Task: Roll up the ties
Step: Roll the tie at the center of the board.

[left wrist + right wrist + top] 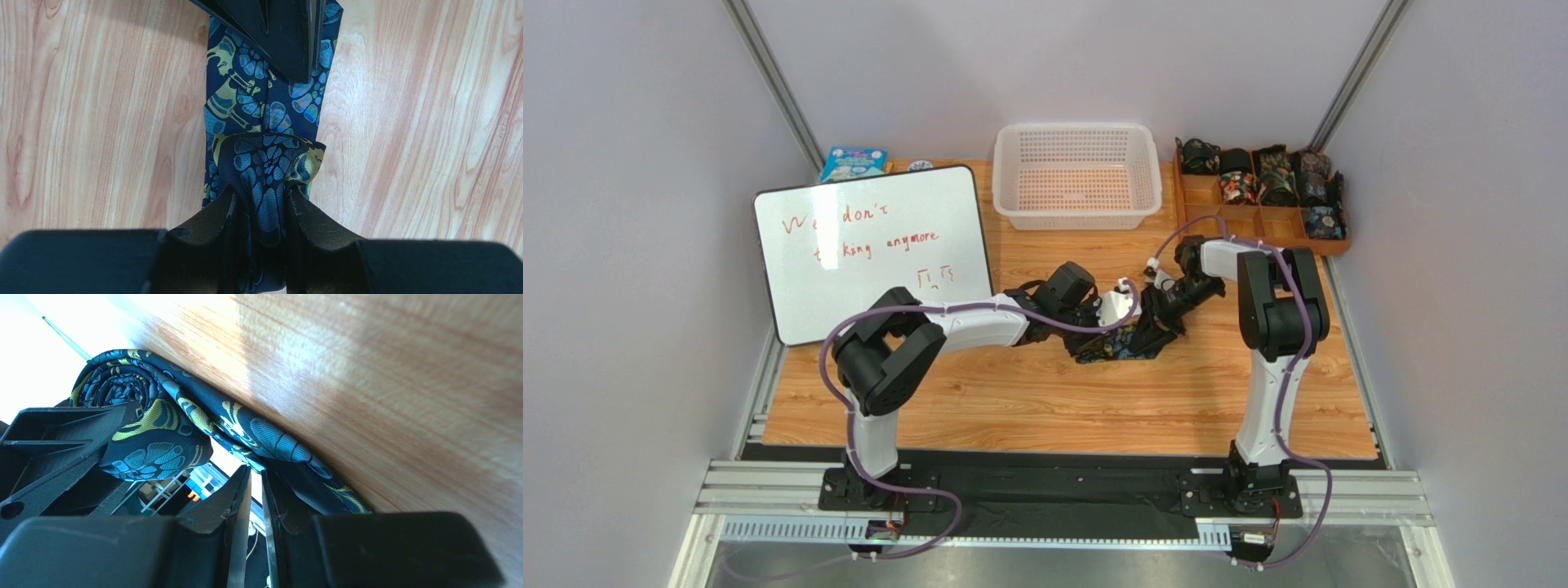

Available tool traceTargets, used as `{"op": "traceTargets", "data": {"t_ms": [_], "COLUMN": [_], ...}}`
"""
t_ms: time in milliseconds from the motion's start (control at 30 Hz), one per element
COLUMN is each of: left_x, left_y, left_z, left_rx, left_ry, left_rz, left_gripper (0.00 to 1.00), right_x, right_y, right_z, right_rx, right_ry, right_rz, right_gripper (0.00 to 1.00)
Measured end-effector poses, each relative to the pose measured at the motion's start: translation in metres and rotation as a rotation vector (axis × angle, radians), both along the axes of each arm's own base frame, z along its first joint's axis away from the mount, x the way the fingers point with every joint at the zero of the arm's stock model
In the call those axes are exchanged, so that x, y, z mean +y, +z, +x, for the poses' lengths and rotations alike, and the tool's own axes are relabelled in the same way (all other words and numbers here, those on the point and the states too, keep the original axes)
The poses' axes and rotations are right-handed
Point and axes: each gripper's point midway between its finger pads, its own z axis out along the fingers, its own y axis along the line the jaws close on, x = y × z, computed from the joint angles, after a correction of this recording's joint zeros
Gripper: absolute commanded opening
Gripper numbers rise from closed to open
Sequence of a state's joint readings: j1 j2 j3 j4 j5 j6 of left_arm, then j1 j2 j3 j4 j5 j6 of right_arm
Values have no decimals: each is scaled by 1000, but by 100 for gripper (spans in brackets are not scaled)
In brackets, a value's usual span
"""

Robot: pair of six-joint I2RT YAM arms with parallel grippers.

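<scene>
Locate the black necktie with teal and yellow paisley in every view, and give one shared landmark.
Top external: black teal-and-yellow paisley necktie, middle of the light wood-grain tabletop.
Left wrist: necktie down the centre, into the left end effector.
Right wrist: necktie left of centre, coil upper left.
Shared landmark: the tabletop's wood grain.

The tie (258, 116) is dark navy, nearly black, printed with teal-blue petal and paisley shapes and olive-yellow scrolls. The left pincer (263, 193) and the right pincer (256, 473) are both matte black. The counter (1014, 392) is light orange-brown wood with wavy darker grain. The basket (1078, 172) is white with a perforated mesh pattern. The whiteboard (873, 251) is white, black-rimmed, with red handwriting. The cables (826, 349) are purple.
</scene>
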State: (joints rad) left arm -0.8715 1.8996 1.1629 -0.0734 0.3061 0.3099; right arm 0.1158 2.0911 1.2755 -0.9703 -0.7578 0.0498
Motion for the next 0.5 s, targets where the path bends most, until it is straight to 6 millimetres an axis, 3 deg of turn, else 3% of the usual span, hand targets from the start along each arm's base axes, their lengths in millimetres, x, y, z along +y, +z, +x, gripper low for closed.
{"op": "traceTargets", "data": {"t_ms": [200, 500], "left_x": [1, 3], "left_y": [-1, -2], "left_z": [-2, -2], "left_rx": [6, 22], "left_ry": [-42, -61], "left_rz": [13, 25], "left_gripper": [18, 22], "right_x": [9, 30], "right_y": [10, 30], "right_z": [1, 15], "right_rx": [-6, -69], "right_ry": [-5, -22], "right_rz": [77, 207], "right_gripper": [50, 54]}}
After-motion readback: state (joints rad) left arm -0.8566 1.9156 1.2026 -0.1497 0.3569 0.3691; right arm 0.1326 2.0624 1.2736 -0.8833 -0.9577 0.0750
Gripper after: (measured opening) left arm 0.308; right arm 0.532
